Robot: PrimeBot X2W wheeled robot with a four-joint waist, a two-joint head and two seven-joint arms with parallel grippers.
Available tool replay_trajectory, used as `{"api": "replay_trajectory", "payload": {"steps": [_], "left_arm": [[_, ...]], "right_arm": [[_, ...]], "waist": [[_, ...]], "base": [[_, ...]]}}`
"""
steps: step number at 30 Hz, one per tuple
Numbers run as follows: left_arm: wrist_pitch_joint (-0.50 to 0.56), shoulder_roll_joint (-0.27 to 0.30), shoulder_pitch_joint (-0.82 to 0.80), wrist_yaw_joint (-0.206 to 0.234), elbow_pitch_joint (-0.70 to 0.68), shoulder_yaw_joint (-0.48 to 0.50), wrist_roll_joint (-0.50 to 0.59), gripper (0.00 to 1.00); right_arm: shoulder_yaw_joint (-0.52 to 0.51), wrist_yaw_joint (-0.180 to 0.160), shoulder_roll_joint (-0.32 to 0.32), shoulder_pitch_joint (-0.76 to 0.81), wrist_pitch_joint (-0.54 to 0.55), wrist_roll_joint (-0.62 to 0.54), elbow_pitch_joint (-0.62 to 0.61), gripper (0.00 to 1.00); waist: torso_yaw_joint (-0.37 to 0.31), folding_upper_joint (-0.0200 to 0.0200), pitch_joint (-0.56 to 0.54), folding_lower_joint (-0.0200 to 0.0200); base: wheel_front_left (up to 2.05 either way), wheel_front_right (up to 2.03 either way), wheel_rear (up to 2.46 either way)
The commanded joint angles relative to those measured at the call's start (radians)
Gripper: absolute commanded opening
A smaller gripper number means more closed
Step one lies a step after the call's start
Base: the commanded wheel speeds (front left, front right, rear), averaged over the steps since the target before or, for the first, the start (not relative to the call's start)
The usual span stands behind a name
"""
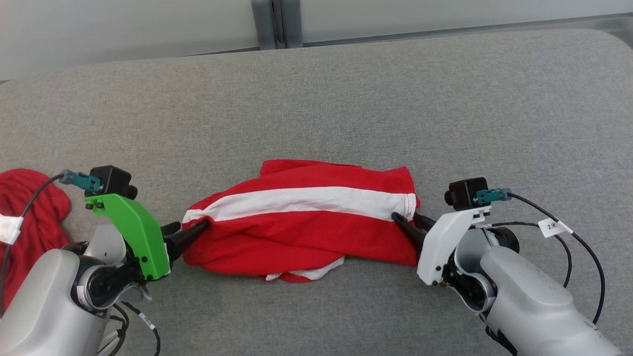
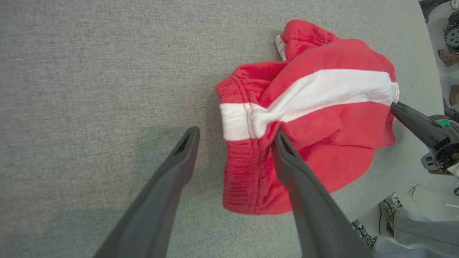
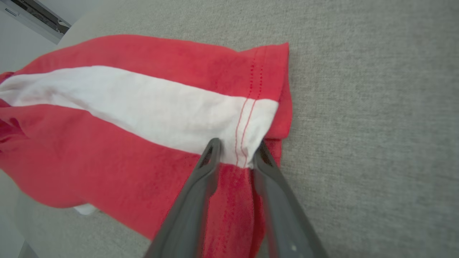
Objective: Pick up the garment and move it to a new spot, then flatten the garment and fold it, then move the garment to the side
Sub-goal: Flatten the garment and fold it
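A crumpled pair of red shorts with a broad white stripe (image 1: 301, 222) lies in the middle of the grey padded surface (image 1: 346, 99). My left gripper (image 1: 190, 233) is at its left end. In the left wrist view that gripper (image 2: 235, 136) stands open, with the gathered waistband (image 2: 244, 122) between its fingers and one fingertip (image 2: 281, 138) pressed into the red fabric. My right gripper (image 1: 409, 221) is at the right end. In the right wrist view it (image 3: 238, 147) is closing on the stitched hem (image 3: 247, 118) where the white stripe ends.
Another red cloth (image 1: 29, 212) lies at the left edge beside my left arm. The surface's near edge shows in the left wrist view, with a person's shoe and trouser leg (image 2: 394, 218) on the floor beyond it. A wall and window frame (image 1: 277, 22) run behind.
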Motion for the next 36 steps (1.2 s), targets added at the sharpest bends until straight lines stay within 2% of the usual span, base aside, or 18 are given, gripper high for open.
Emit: {"api": "replay_trajectory", "payload": {"steps": [1, 2, 3, 9, 18, 22, 27, 36], "left_arm": [[-0.007, 0.004, -0.018, -0.005, -0.001, -0.004, -0.013, 0.45], [-0.009, 0.006, -0.021, -0.005, -0.004, -0.008, -0.017, 0.35], [-0.012, 0.008, -0.023, -0.005, -0.007, -0.013, -0.022, 0.0], [-0.042, 0.031, -0.019, -0.005, -0.039, -0.04, -0.045, 0.0], [-0.102, 0.081, 0.011, -0.005, -0.111, -0.068, -0.078, 0.0], [-0.164, 0.099, -0.032, -0.004, -0.145, -0.067, -0.045, 0.0], [-0.222, 0.093, -0.174, -0.004, -0.116, -0.096, 0.03, 0.0], [-0.292, 0.048, -0.604, -0.004, 0.069, -0.14, 0.108, 0.0]], "right_arm": [[0.008, 0.0, 0.0, -0.012, -0.008, 0.01, 0.005, 0.16], [0.014, 0.0, 0.0, -0.013, -0.011, 0.013, 0.007, 0.0], [0.02, 0.0, 0.0, -0.016, -0.013, 0.02, 0.009, 0.0], [0.045, 0.0, -0.012, -0.026, -0.057, 0.047, -0.001, 0.0], [0.057, 0.0, -0.06, -0.022, -0.157, 0.118, -0.109, 0.0], [0.047, 0.0, -0.093, -0.061, -0.195, 0.138, -0.153, 0.0], [0.055, 0.0, -0.121, -0.191, -0.173, 0.168, -0.169, 0.0], [0.068, 0.0, -0.124, -0.606, -0.185, 0.224, -0.105, 0.0]], "waist": [[0.0, 0.0, 0.001, 0.0], [-0.001, 0.0, 0.001, 0.0], [-0.001, 0.0, 0.001, 0.0], [-0.003, 0.0, -0.013, 0.0], [-0.004, 0.0, -0.027, 0.0], [-0.004, 0.0, -0.004, 0.0], [0.003, 0.0, 0.065, 0.0], [0.006, 0.0, 0.249, 0.0]], "base": [[0.0, 0.0, 0.0], [0.0, 0.0, 0.0], [0.0, 0.0, 0.0], [0.0, 0.0, 0.0], [0.0, 0.0, 0.0], [0.0, 0.0, 0.0], [0.0, 0.0, 0.0], [0.0, 0.0, 0.0]]}}
